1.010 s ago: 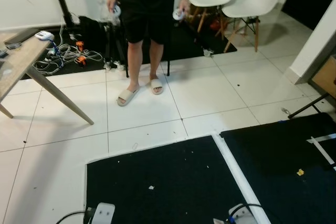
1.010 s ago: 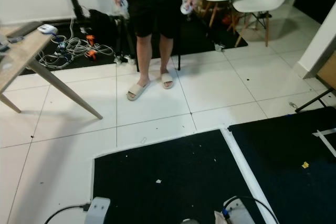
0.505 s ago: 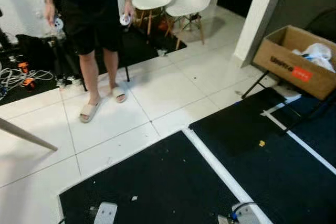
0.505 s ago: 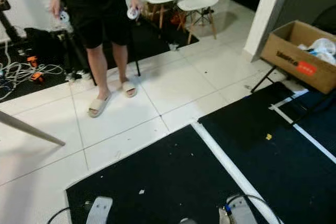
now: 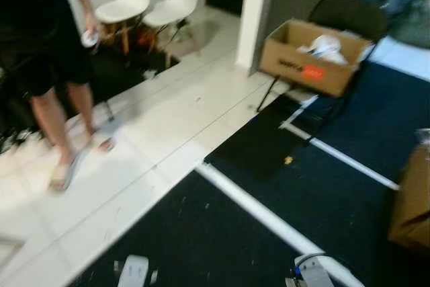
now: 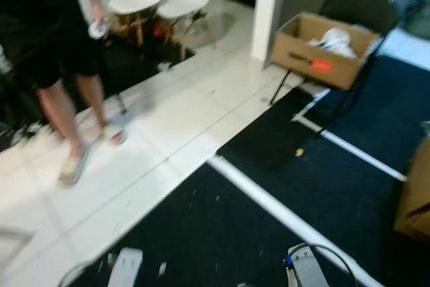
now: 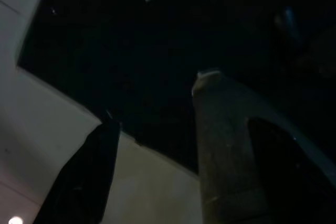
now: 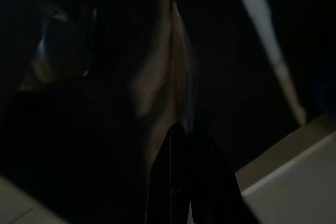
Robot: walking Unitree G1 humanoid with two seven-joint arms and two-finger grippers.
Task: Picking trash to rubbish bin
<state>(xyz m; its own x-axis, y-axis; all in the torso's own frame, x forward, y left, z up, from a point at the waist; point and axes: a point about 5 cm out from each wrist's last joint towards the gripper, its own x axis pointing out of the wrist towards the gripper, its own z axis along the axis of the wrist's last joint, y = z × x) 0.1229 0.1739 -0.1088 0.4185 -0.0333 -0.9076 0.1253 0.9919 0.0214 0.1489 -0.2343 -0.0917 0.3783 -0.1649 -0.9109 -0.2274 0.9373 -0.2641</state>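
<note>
A small yellow scrap [image 5: 288, 160] lies on the dark mat [image 5: 336, 186] ahead and to the right. Beyond it, an open cardboard box [image 5: 306, 65] holding white crumpled material [image 5: 327, 46] rests on a black chair [image 5: 349, 15]. Tiny white bits [image 6: 162, 268] lie on the mat near my feet. In the dark left wrist view my left gripper [image 7: 157, 99] hangs open over the mat's edge and white floor, holding nothing. In the right wrist view my right gripper [image 8: 176, 129] hangs with its fingers [image 8: 181, 182] together, shut on a light brown piece of trash, above the dark mat.
A person [image 5: 47, 65] in black shorts and sandals stands on the white tiles at the left, a controller in hand. Two white chairs [image 5: 144, 1] stand behind. A white strip [image 5: 269, 216] crosses the mat. A brown box [image 5: 411, 199] stands at the right edge.
The whole view has swung to the right and turned blurry, so the box and yellow scrap sit nearer the middle and the person at the left edge. Nothing itself has visibly moved.
</note>
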